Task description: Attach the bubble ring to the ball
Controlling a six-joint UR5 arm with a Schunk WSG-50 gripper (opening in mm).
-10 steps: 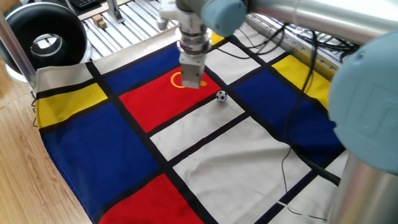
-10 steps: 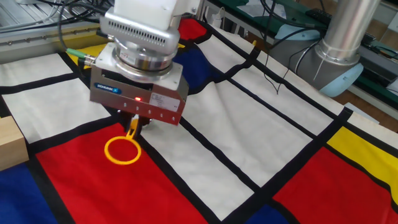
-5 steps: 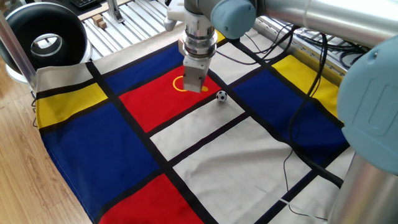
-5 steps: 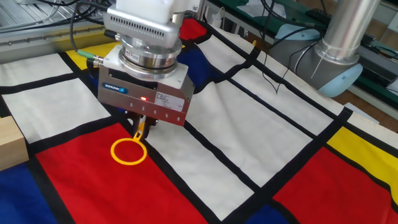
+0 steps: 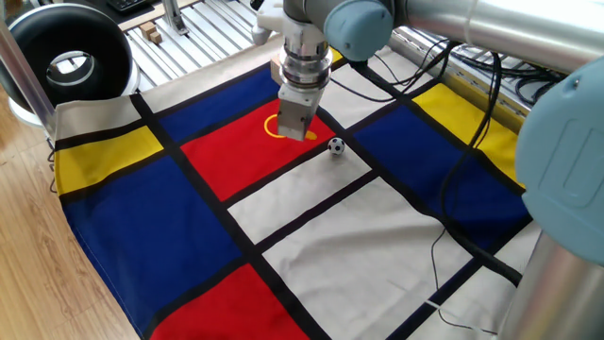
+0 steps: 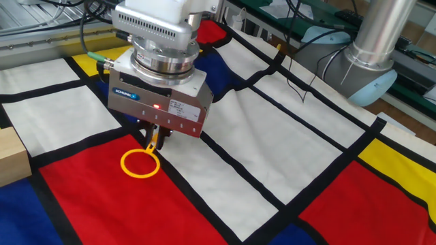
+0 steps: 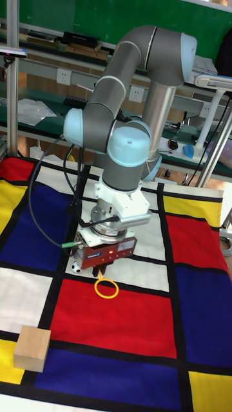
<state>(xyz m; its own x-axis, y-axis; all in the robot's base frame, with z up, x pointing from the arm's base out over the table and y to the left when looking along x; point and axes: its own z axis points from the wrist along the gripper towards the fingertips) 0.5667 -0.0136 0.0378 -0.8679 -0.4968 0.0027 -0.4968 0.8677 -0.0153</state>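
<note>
Arm [image 7: 138, 71]: grey tubes, pale blue joint caps. Gripper [image 6: 154, 138]: silver boxy body, blue label, red LED, green-tipped cable.

Bubble ring [image 6: 139, 165]: thin yellow loop with short handle, loop lay low over the red cloth panel, handle rising toward the black stripe. Ball [image 5: 336, 145]: tiny black-and-white soccer ball, rested on the stripe near the ring, apart from it

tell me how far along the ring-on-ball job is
Done: the gripper has the bubble ring by its handle, loop hanging over the red panel of the cloth. In hand: carrying it toward the ball. Left: the ball sits alone on the cloth beside the gripper, with no ring around it yet.
</note>
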